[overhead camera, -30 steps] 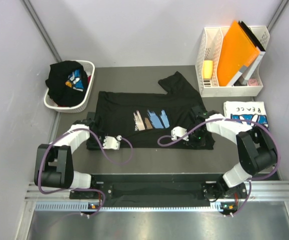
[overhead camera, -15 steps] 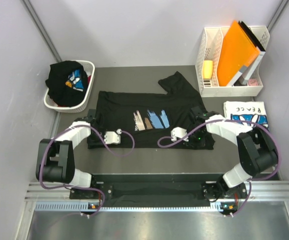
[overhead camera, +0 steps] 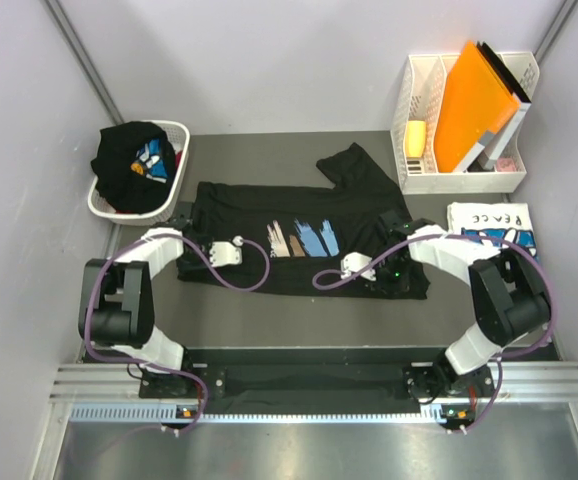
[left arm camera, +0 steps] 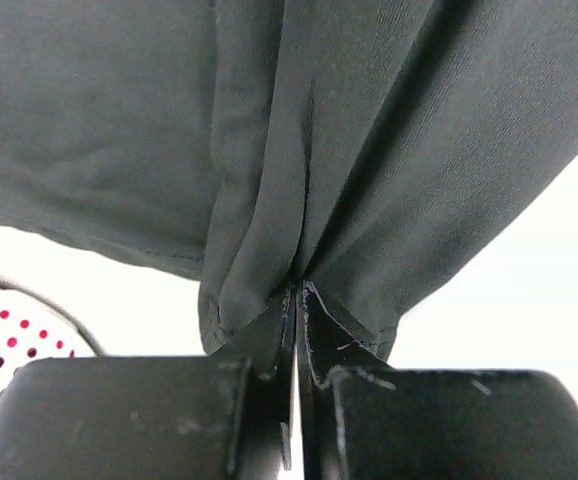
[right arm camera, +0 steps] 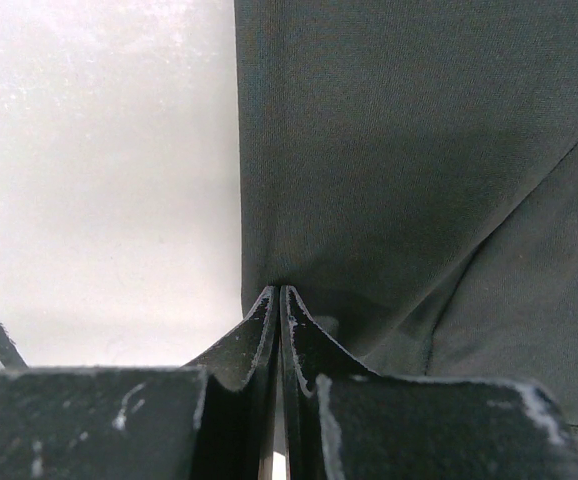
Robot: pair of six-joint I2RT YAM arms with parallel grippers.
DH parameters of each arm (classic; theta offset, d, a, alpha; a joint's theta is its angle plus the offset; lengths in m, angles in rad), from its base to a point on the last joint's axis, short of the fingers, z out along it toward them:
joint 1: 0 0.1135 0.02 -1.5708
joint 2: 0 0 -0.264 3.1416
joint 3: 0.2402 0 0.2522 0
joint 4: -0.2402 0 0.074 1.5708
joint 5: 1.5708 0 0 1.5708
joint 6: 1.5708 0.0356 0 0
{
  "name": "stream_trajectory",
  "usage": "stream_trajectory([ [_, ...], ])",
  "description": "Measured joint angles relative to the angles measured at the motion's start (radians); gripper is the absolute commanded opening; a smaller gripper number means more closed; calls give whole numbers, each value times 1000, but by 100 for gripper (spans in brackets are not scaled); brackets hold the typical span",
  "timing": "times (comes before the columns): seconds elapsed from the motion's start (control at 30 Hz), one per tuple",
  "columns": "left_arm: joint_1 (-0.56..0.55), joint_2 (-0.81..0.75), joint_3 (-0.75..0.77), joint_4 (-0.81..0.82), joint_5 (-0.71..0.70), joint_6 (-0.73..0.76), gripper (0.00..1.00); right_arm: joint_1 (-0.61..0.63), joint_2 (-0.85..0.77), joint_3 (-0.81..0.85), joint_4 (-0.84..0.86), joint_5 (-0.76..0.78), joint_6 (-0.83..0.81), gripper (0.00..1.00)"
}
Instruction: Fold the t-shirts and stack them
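1. My left jaws are pinched fully together on the near left hem of the black cotton t-shirt with the blue, white and tan brush-stroke print (overhead camera: 299,240). Dark cloth bunches out from between the fingertips (left arm camera: 259,340).
2. My right jaws are closed just as tight on the same shirt's near right edge, and the cloth spreads away beyond them.
3. Since a second ago my left arm has carried its hem away from the near edge of the dark tabletop (overhead camera: 269,160), toward the print.
4. My right side has hardly shifted.
5. The folded white t-shirt with blue print (overhead camera: 491,228) lies at the right, unchanged. Another black t-shirt (overhead camera: 129,165) sits in the white laundry basket (overhead camera: 176,185).
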State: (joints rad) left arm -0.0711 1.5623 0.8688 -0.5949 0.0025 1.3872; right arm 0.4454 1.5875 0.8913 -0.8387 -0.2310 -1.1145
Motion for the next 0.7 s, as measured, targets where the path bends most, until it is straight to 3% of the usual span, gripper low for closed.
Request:
stream_trajectory([
  [0.17, 11, 3, 16, -11, -3, 26, 0, 3, 13, 14, -14, 3, -1, 2],
  [0.23, 14, 15, 34, -29, -4, 31, 0, 3, 21, 21, -19, 3, -1, 20],
  [0.27, 17, 26, 48, -39, -4, 32, 0, 3, 25, 28, -27, 2, -1, 50],
  [0.3, 19, 32, 57, -45, -4, 32, 0, 3, 27, 28, -32, 2, 4, 65],
  [0.37, 24, 43, 82, -64, -4, 33, 15, 5, 29, 34, -84, -18, 14, 89],
  [0.4, 28, 48, 101, -74, -5, 34, 21, 10, 25, 34, -123, -32, 16, 96],
  [0.43, 32, 51, 115, -79, -8, 39, 26, 15, 20, 32, -134, -34, 17, 100],
  [0.57, 48, 64, 206, -122, -19, 29, 32, 13, 35, 69, -199, -66, 29, 100],
  [0.7, 54, 66, 299, -145, -14, 21, 34, -9, 83, 125, -233, -97, 64, 100],
])
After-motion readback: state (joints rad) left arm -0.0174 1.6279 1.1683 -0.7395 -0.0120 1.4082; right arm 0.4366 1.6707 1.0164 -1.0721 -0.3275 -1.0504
